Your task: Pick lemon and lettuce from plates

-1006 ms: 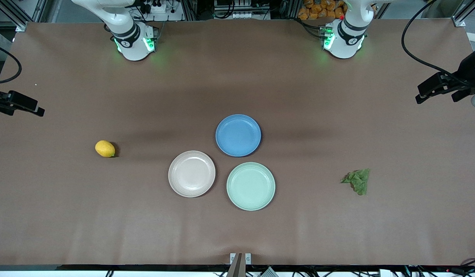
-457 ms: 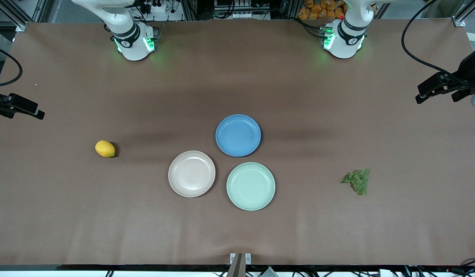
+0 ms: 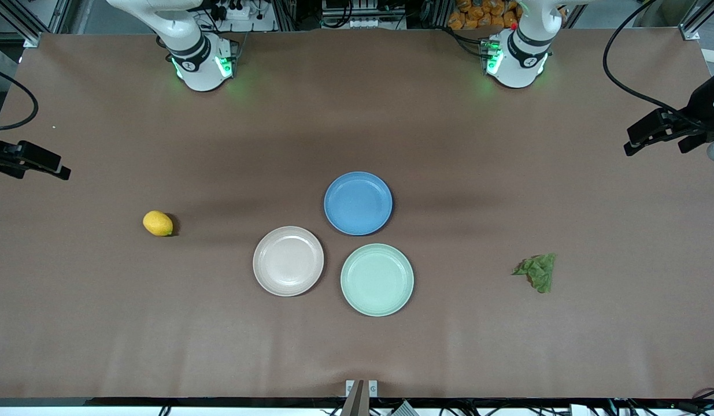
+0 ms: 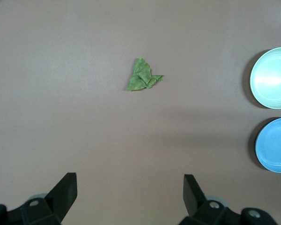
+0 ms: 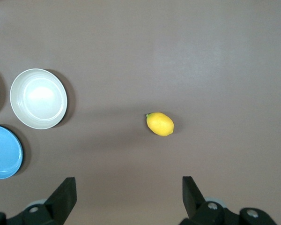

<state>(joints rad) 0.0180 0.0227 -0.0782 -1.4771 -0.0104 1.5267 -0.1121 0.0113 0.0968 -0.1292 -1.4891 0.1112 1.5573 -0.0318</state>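
Observation:
The lemon [image 3: 158, 223] lies on the bare table toward the right arm's end, apart from the empty beige-pink plate [image 3: 288, 260]; it also shows in the right wrist view [image 5: 160, 124]. The lettuce [image 3: 536, 271] lies on the bare table toward the left arm's end, apart from the empty mint green plate [image 3: 377, 279]; it also shows in the left wrist view [image 4: 143, 76]. My right gripper [image 3: 60, 170] is open and empty, high over the table's edge at the right arm's end [image 5: 129, 183]. My left gripper [image 3: 629, 145] is open and empty, high over the left arm's end [image 4: 129, 180].
An empty blue plate [image 3: 358, 203] sits just farther from the front camera than the other two plates, close to both. Brown table covering [image 3: 357, 346] lies all around. A small bracket [image 3: 361, 388] sits at the table's near edge.
My right gripper has shifted very slightly over the table's edge. The left gripper, lemon, lettuce and plates have not moved.

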